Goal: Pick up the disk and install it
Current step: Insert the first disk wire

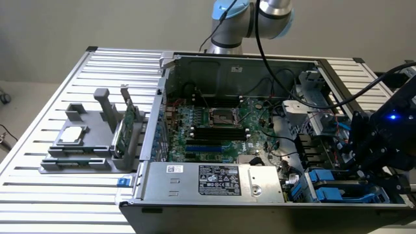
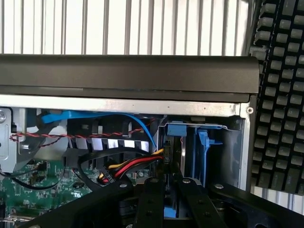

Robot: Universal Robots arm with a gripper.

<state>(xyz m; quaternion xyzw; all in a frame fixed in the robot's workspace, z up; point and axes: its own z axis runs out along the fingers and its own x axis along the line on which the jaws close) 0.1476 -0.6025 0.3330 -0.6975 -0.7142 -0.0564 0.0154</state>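
Observation:
The open computer case (image 1: 156, 122) lies on a slatted table. My black gripper (image 1: 385, 181) hangs over the drive bay at the case's front corner, on the exterior view's right. The disk (image 1: 338, 191) shows there as bright blue carrier plastic down in the bay. In the wrist view my gripper (image 2: 169, 184) has its fingers (image 2: 151, 199) drawn close together, and blue plastic shows between them. The disk (image 2: 178, 130) stands edge-on straight ahead of them, inside the bay beside blue rails (image 2: 205, 152).
A bundle of red, yellow and black cables (image 2: 133, 164) and a blue cable (image 2: 118, 118) run close beside the bay. The power supply (image 1: 215, 180) and motherboard (image 1: 215, 126) fill the case. A grey fixture (image 1: 78, 161) holds a silver chip (image 1: 71, 134) and a green card (image 1: 126, 124).

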